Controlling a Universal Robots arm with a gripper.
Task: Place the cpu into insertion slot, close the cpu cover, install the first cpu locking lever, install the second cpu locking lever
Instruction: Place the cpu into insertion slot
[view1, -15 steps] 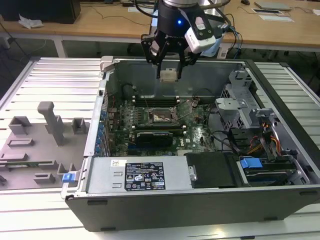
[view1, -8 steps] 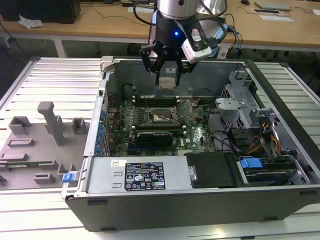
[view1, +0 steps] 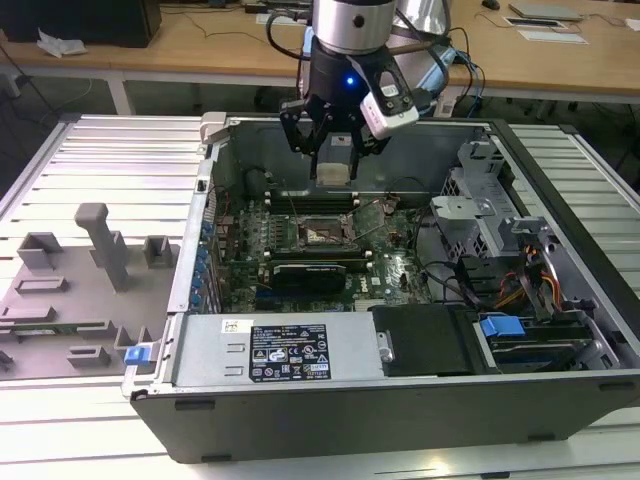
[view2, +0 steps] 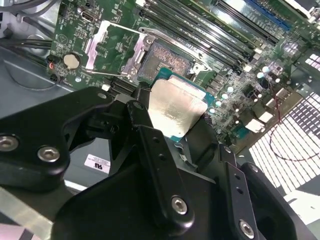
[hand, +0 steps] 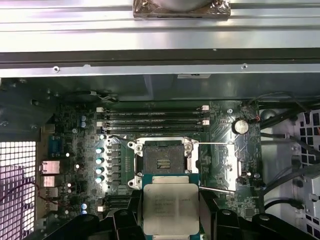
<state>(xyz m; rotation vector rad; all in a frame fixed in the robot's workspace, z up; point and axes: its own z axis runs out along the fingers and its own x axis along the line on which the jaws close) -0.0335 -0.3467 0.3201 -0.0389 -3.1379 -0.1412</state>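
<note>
A slatted metal tabletop (view1: 90, 140) is carrying an open computer case (view1: 250, 350), with wooden desks running behind it. The arm's fingers (view2: 150, 140) are gripping the cpu (view1: 336, 172) by its edges and holding it flat, silver top up. The cpu is hovering above the insertion slot (view1: 322, 232), not touching it. In the first wrist view the slot is lying uncovered, its contact field showing.

Cpu (hand: 170, 210) silver-grey top, green rim. Gripper (view1: 334, 150) black, blue light. Slot (hand: 161, 162) dark frame, tan-gold centre. Board (hand: 225, 150) green. Case (view1: 400, 400) grey. Table (view1: 100, 150) silver, ribbed stripes. Clip (view1: 497, 327) blue. Cables (view1: 545, 285) orange, yellow, red. Desks (view1: 200, 50) tan wood.
</note>
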